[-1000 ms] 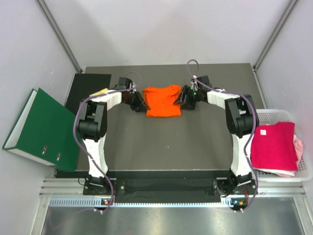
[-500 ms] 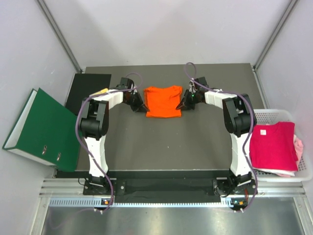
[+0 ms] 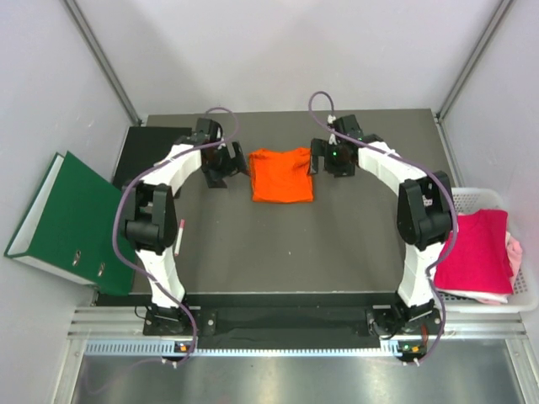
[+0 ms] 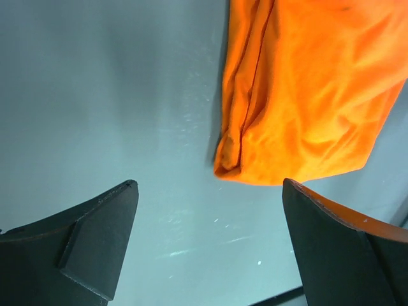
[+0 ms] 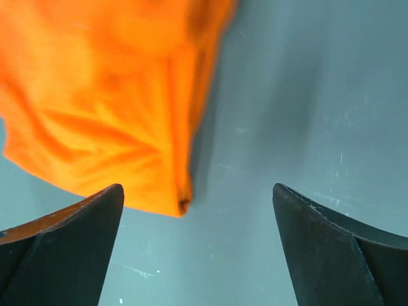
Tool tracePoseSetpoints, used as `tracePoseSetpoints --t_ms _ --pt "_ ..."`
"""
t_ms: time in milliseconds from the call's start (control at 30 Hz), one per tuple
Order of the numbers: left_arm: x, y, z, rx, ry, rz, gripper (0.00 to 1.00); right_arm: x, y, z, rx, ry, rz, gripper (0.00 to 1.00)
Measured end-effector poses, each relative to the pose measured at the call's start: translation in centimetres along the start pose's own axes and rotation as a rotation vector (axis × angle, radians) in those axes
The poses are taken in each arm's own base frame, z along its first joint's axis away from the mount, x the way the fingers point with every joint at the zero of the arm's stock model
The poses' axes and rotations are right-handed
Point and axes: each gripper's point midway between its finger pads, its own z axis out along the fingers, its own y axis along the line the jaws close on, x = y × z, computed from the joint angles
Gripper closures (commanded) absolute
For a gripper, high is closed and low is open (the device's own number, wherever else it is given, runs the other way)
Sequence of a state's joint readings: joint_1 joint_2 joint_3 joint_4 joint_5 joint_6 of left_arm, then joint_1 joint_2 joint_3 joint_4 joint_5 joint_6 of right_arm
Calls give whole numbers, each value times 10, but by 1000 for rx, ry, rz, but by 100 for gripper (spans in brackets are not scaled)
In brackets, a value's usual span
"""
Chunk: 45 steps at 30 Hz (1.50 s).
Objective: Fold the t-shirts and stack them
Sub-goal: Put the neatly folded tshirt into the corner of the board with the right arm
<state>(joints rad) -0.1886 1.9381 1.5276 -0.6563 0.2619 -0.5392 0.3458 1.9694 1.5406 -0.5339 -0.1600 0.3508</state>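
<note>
The orange t-shirt lies folded into a small rectangle at the back middle of the dark table. My left gripper hangs just to its left, open and empty; the left wrist view has the shirt's corner beyond the gripper. My right gripper stands open just right of the shirt, its wrist view showing the orange shirt's folded corner ahead of the gripper. The magenta t-shirt lies folded in the white basket at the right, on top of a pale pink t-shirt.
A green binder leans off the table's left edge beside a black mat. White walls close in the back and sides. The arm bases stand at the near edge.
Both grippers let go of the orange shirt's side edges, opened wide and pulled away from it upwards and out to the sides. The shirt stays flat where it lay.
</note>
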Motion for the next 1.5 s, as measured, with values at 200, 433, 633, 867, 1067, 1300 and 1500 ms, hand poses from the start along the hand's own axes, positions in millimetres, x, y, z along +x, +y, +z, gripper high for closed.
tracePoseSetpoints --t_ms 200,433,633,867,1067,1300,1500 --pt "-25 14 -40 -28 -80 8 1 -25 70 -16 -63 -65 -224 100" --pt "-36 50 -56 -104 -84 -38 1 -25 162 22 -231 -40 -326 100" --pt "-49 78 -68 -120 -99 -88 1 -1 189 72 -330 50 -299 100" --pt "-58 93 -77 -101 -108 -120 1 33 186 100 -372 169 -246 100" --pt "-51 92 -61 -73 -52 -128 1 33 184 101 -364 172 -240 100" --pt "-48 92 -54 -64 -32 -133 1 30 165 108 -294 167 -190 100" --pt "-37 95 -48 -60 0 -144 1 24 144 108 -274 164 -141 100"
